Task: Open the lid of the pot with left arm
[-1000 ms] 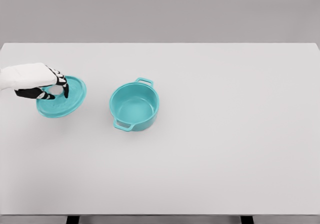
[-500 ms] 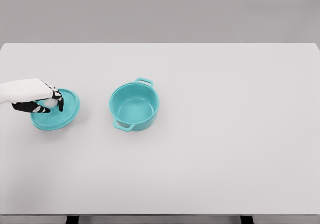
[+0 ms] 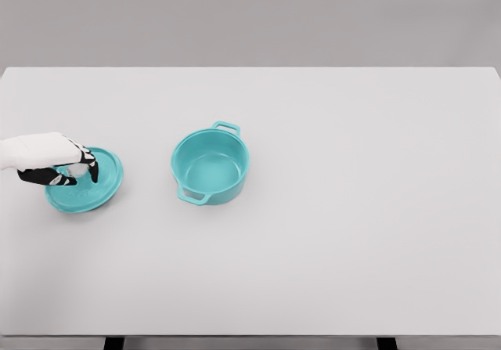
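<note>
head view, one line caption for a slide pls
Left hand holds the teal lid low over the table, beside the open pot.

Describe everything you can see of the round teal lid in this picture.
The round teal lid is a glossy, enamel-looking disc with a raised rim. It lies low near the white table's left edge, apart from the open teal two-handled pot to its right. Whether it rests fully flat cannot be told. The white left hand, with its black fingers curled, grips the lid at its centre, partly hiding the pale knob.
</note>
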